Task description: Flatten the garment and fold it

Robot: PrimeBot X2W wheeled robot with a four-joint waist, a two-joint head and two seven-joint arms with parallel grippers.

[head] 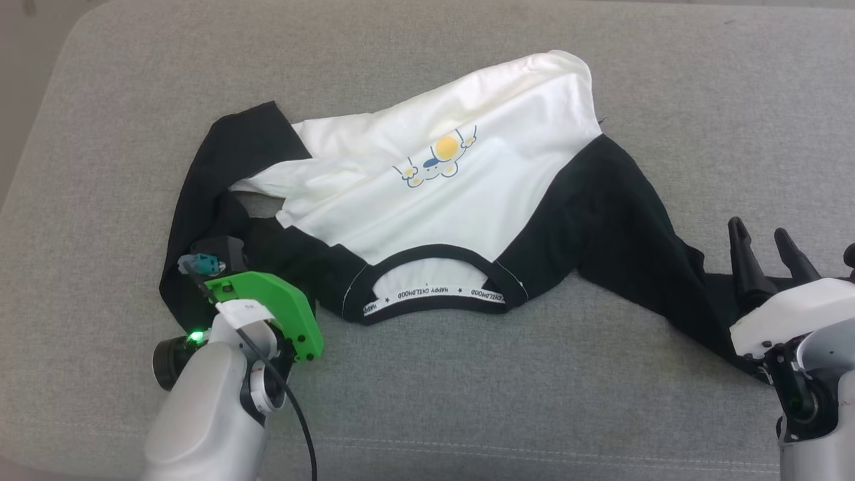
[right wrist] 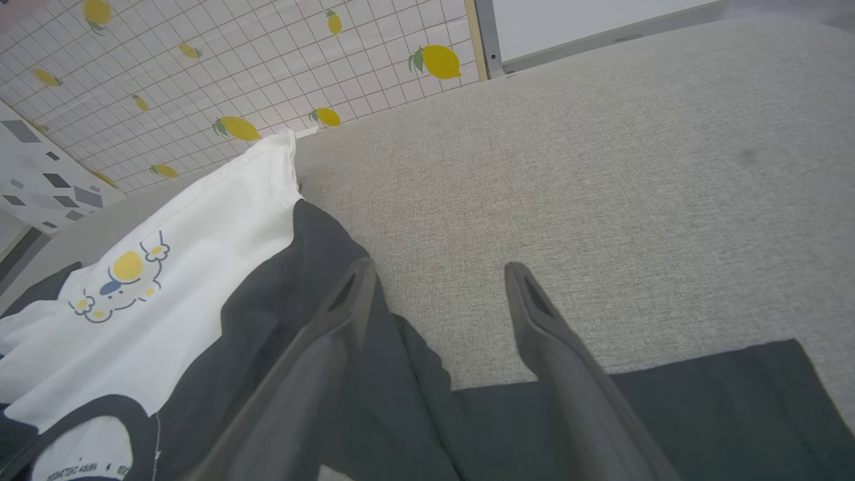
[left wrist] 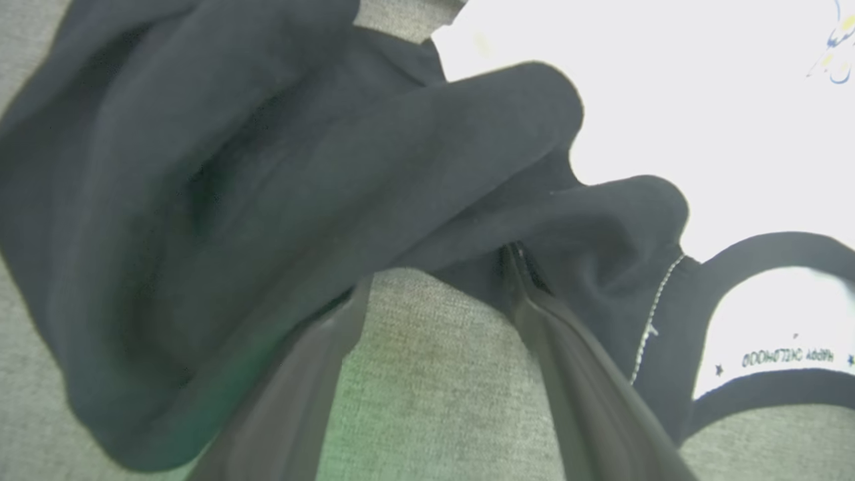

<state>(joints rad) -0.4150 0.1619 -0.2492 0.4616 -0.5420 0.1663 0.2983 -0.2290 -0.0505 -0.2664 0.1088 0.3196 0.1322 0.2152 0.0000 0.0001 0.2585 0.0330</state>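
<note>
**Mid-flatten, sleeves next.** Grey fabric-covered bench (head: 467, 401) is carrying the garment (head: 481, 200), which is lying front-up near the middle w/ its neck facing you and its hem pointing toward the far edge. The white body is sitting skewed and rippled. The left sleeve (head: 200, 167) is bunching into a black heap, w/ white cloth curling over at the armpit. The right sleeve (head: 634, 220) is stretching out long toward the near right corner. You're looking at the flattening step, approx. half done by my reading; no fold is showing yet.

The left gripper (left wrist: 434, 270) is sitting at the bunched sleeve w/ fingers spread and bare bench showing between them. Its tips are nosing into the black folds: released, nothing pinched. The right gripper (right wrist: 437, 267) is hovering well above the right sleeve's end, fingers likewise apart, one over black cloth and the other over grey fabric: released too.

The neckband (head: 434, 294) is showing "HAPPY CHILDHOOD" lettering, and the small cartoon print (head: 437, 160) is lying upside-down from your side.

Next move, prob.: you're needing each gripper to close on its sleeve edge, then draw outward and apart so the left heap opens and the body squares up. Be watching for a pinch taking only one layer on the left, where the folds are stacking thick.
</note>
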